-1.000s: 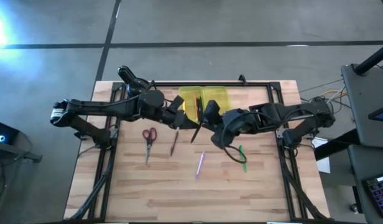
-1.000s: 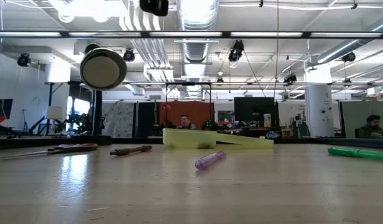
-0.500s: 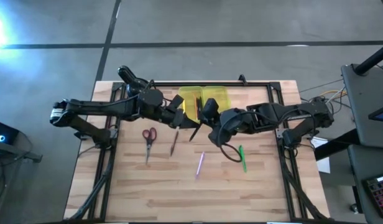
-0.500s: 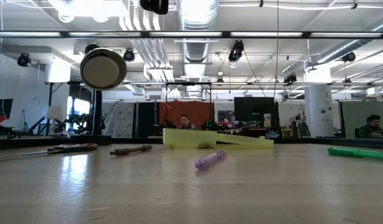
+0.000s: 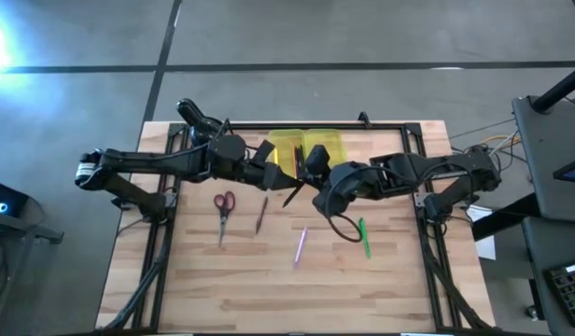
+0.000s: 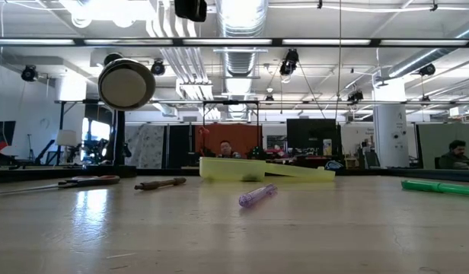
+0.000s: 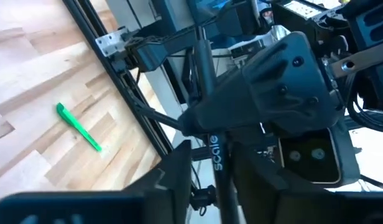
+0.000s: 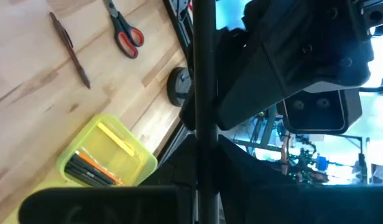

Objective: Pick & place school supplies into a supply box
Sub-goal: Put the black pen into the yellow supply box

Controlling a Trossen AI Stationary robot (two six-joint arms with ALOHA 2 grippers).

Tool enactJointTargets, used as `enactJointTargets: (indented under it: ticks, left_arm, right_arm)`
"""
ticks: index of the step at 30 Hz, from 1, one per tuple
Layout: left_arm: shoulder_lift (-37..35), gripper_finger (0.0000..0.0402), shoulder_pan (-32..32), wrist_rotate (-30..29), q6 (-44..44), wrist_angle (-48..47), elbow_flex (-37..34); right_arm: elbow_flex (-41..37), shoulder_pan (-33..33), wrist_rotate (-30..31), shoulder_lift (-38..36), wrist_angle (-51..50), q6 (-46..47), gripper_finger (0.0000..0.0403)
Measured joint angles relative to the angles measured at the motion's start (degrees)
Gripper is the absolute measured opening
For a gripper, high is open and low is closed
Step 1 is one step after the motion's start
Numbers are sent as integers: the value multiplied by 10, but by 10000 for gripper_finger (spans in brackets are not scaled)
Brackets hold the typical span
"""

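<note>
Above the wooden table [image 5: 231, 280], the right gripper [image 5: 311, 179] clamps a black pen [image 5: 293, 194] just in front of the yellow supply box [image 5: 306, 149], while the left gripper [image 5: 273, 174], its fingers now parted, has let go of it. A second ago the left held the pen. Scissors [image 5: 223, 207], brown pencil [image 5: 260, 214], pink pen [image 5: 301, 246] and green pen [image 5: 364, 237] lie scattered; an open workshop stretches behind.
</note>
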Motion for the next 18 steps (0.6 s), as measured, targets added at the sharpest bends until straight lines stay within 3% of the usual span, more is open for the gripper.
enactJointTargets:
  ticks: [5,8,13,18]
  left_arm:
    - [-7,137,0,-11,15,-16,0]
    - [-26,142,0,-62,36,-64,0]
    - [-85,143,-14,-222,104,-154,-1]
    - [-155,143,-73,-400,239,-177,-1]
  right_arm:
    - [0,1,-2,-3,-2,11,32]
    - [0,3,-2,-6,-6,13,32]
    - [0,5,-17,-15,-31,84,32]
    - [0,-2,-61,-30,-45,204,33]
